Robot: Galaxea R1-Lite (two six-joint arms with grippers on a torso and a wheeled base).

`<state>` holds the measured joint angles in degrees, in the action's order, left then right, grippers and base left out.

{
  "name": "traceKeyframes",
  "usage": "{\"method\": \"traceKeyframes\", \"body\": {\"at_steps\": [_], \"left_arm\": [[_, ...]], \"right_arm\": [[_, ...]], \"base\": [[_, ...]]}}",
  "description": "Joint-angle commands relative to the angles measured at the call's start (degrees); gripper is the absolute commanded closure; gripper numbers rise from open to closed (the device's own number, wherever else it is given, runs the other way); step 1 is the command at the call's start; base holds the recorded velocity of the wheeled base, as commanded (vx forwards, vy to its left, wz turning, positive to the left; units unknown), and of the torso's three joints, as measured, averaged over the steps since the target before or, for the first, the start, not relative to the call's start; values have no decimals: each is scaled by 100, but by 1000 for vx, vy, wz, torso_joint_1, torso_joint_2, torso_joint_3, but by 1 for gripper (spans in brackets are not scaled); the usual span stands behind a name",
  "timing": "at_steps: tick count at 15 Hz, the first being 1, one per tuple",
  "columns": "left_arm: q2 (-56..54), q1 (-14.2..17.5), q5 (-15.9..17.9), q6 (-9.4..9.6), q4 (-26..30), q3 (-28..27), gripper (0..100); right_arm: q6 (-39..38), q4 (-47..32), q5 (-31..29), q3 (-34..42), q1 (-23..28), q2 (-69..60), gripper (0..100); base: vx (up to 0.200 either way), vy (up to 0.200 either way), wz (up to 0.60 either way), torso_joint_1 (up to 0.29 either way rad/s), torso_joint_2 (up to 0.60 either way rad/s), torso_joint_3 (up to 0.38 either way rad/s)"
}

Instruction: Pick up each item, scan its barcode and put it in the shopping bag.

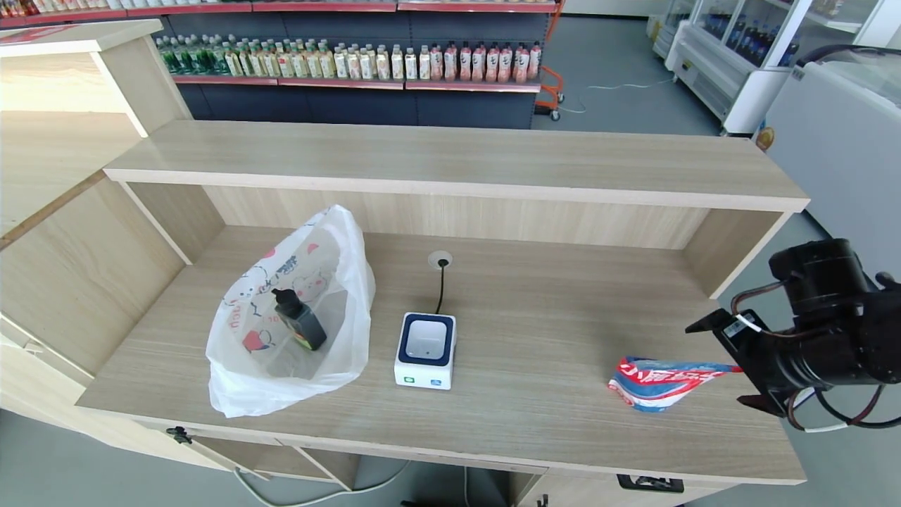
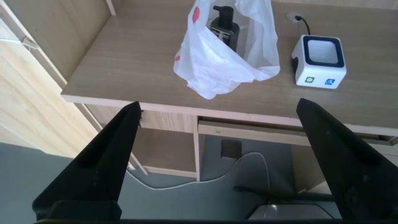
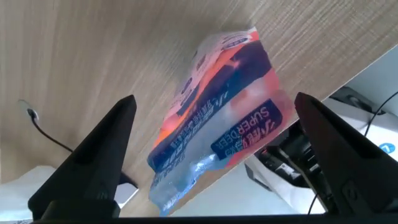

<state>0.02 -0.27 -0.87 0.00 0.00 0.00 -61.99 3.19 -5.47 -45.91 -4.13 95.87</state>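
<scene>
I see a white plastic shopping bag [image 1: 355, 296] with cartoon print slumped open near the front left corner of the worktop [image 1: 549, 317]. A dark pump bottle [image 1: 301, 322] leans tilted inside it. The white barcode scanner [image 1: 425, 350], its window framed in dark blue and facing up, sits mid-worktop just beside the bag. A red, white and blue packet [image 1: 658, 382] lies flat near the front right edge.

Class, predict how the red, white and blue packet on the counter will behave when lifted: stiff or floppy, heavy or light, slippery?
The packet probably flops: its wrapper is creased and one end tapers to a thin tail. It looks light, lying low and flat on the counter. The smooth film wrapper may be slippery in a pinch.
</scene>
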Motion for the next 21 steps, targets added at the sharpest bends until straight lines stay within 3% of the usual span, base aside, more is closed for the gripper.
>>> {"method": "traceKeyframes", "body": {"at_steps": [1, 5, 6, 13, 15, 16, 19, 21], "left_arm": [[-2, 0, -1, 0, 0, 0, 0], [-2, 0, -1, 0, 0, 0, 0], [-2, 0, -1, 0, 0, 0, 0], [-2, 0, -1, 0, 0, 0, 0], [-2, 0, -1, 0, 0, 0, 0], [-2, 0, -1, 0, 0, 0, 0], [-2, 0, -1, 0, 0, 0, 0], [-2, 0, -1, 0, 0, 0, 0]], "right_arm": [[11, 313, -6, -32, -140, 784, 0], [117, 753, -129, -278, -184, 1505, 0], [196, 823, -191, -340, -184, 1646, 100], [1462, 955, -534, -498, -211, 2173, 100], [1840, 1307, -551, -507, -228, 1848, 100], [2121, 1500, -261, -472, -237, 1364, 100], [3149, 1887, 2349, 73, 0, -270, 100], [4336, 2361, 4582, 768, 659, -789, 100]], "base": [[0, 0, 0, 0, 0, 0], [0, 0, 0, 0, 0, 0], [0, 0, 0, 0, 0, 0], [0, 0, 0, 0, 0, 0], [0, 0, 0, 0, 0, 0], [0, 0, 0, 0, 0, 0], [0, 0, 0, 0, 0, 0], [0, 0, 0, 0, 0, 0]]}}
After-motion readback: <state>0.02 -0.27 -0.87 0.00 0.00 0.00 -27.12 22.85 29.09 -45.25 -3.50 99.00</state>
